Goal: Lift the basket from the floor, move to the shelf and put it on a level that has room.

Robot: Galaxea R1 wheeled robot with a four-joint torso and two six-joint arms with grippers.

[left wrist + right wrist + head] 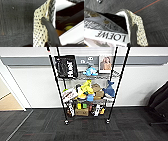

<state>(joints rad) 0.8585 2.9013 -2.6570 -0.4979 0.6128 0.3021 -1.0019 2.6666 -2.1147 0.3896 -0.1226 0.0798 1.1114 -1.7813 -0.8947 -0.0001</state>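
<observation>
Grey carpet [15, 22] under basket [40, 25], tools on both ends.

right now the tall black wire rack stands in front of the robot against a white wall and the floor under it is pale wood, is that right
Not quite. The tall black wire rack does stand ahead against the white wall, but the floor under its caster wheels is dark grey carpet tile, not pale wood. The head view shows it; pale flooring appears there at the far left, beyond a doorway.
</observation>
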